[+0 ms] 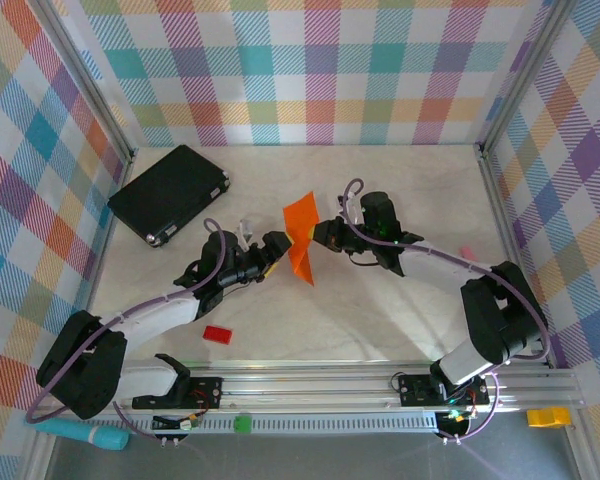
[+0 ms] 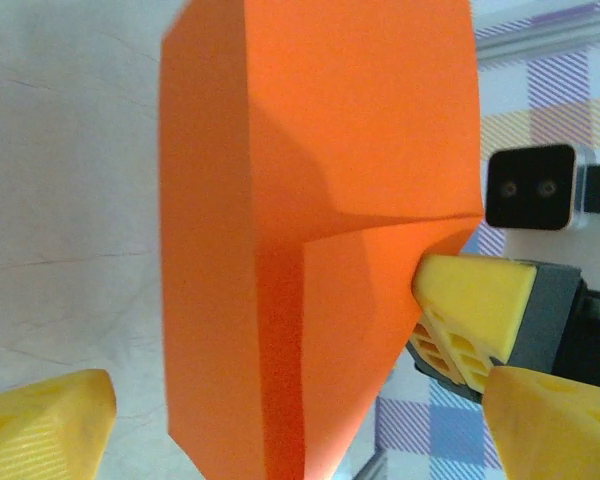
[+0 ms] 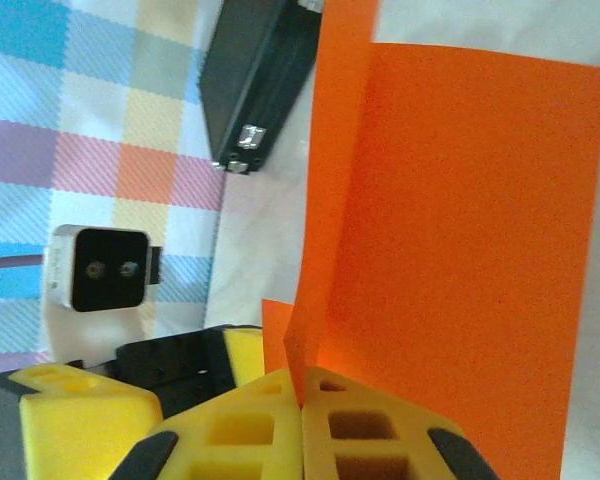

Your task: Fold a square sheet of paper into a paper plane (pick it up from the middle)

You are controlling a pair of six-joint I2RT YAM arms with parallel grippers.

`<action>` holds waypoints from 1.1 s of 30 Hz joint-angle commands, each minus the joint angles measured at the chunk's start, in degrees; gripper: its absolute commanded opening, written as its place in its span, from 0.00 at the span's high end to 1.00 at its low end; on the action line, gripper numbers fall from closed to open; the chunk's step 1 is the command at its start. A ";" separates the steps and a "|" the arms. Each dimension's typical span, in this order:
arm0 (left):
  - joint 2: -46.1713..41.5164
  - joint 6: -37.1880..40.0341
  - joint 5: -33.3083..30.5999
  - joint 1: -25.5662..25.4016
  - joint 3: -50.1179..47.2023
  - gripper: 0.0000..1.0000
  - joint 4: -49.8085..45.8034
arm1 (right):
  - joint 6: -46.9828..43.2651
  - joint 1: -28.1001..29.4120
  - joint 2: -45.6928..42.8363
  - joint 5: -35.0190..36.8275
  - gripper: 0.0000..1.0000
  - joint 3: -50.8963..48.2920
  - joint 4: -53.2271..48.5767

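Right jaws are pinching shut on a folded edge of the creased orange sheet of paper as I am holding it upright over the middle of the table. My left jaws are standing wide apart around the sheet, not gripping it. A black flat case is lying far left.

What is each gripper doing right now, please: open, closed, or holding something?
Left gripper: open, gripping nothing.
Right gripper: closed on the orange paper.
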 commanded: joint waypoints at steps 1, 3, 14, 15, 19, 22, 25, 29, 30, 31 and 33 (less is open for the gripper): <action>1.72 -0.39 2.22 -2.22 0.99 0.03 5.99 | 2.90 0.02 -1.52 -4.64 0.93 1.72 3.69; 3.38 -1.23 2.52 -2.46 0.97 0.00 9.07 | 3.84 -0.03 -1.52 -6.18 0.93 2.03 4.57; 5.50 -2.32 3.96 -2.38 1.48 0.15 17.76 | 5.74 -0.64 -1.43 -7.57 0.92 1.25 4.85; 5.23 -2.01 3.81 -2.30 1.45 0.18 17.44 | 5.61 -0.72 -1.35 -7.50 0.92 1.16 4.54; 3.96 -1.34 2.91 -1.72 1.03 0.30 16.49 | 5.21 -0.98 -1.52 -7.15 0.92 0.72 3.53; 2.90 -0.89 2.11 -1.30 0.52 0.37 16.06 | 4.70 -1.08 -1.70 -6.90 0.92 0.41 2.79; 2.18 -0.41 2.01 -0.98 0.26 0.42 15.64 | 4.27 -1.23 -1.90 -6.79 0.92 -0.01 2.38; 1.88 0.17 1.78 -0.71 0.39 0.50 14.32 | 4.01 -1.55 -2.23 -6.70 0.92 -0.68 2.29; 1.95 0.26 1.92 -0.71 0.40 0.52 14.17 | 3.97 -1.59 -2.32 -6.71 0.92 -0.73 2.15; 2.05 0.34 1.87 -0.64 0.33 0.54 14.24 | 3.96 -1.66 -2.40 -6.71 0.92 -0.78 2.08; 2.29 0.50 1.96 -0.62 0.39 0.57 14.11 | 3.72 -1.84 -2.51 -6.78 0.92 -0.75 1.94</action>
